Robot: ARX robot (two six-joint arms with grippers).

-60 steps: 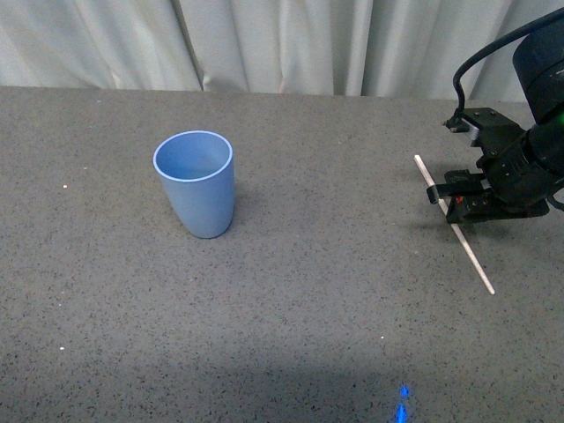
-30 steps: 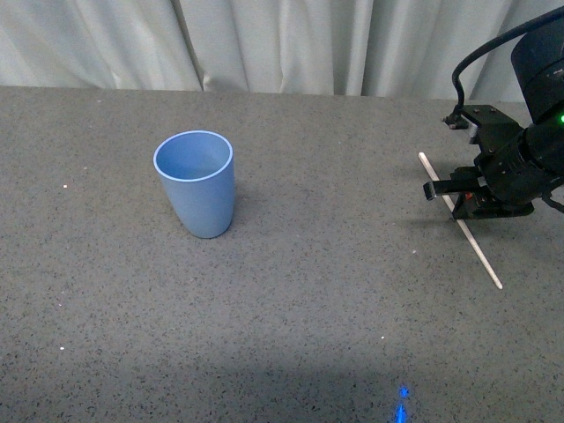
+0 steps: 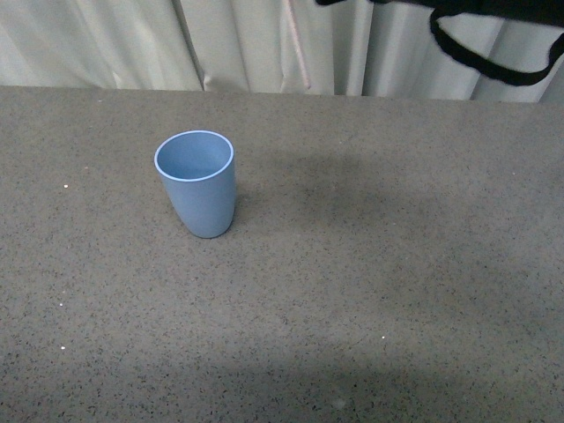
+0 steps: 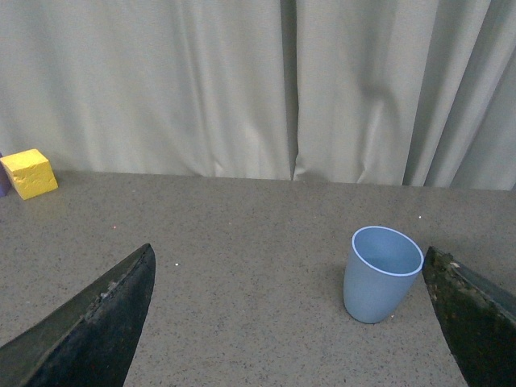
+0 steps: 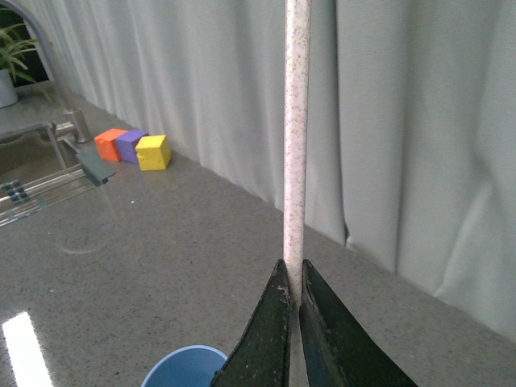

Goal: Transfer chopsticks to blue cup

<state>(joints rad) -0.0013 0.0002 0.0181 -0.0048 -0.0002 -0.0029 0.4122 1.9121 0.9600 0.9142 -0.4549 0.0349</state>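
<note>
The blue cup [image 3: 195, 183] stands upright and empty on the grey table, left of centre. It also shows in the left wrist view [image 4: 383, 272] and at the lower edge of the right wrist view [image 5: 184, 367]. My right gripper [image 5: 292, 278] is shut on the chopsticks [image 5: 296, 137], a thin pale speckled stick held high above the table. In the front view only part of the stick [image 3: 298, 48] shows against the curtain, under the arm at the top edge. My left gripper [image 4: 288, 251] is open and empty, high over the table, with the cup just inside one finger [image 4: 476, 314].
A pale curtain [image 3: 106, 44] closes the table's far edge. Orange [image 5: 111, 143], purple [image 5: 131, 145] and yellow [image 5: 153, 151] blocks sit by the curtain; the yellow block also shows in the left wrist view [image 4: 29, 172]. A black cable [image 3: 493, 62] hangs at the top right.
My right gripper has lifted the chopsticks off the table at the right and carried them up and leftward. The arm has left most of the front view. The cup has not moved.
</note>
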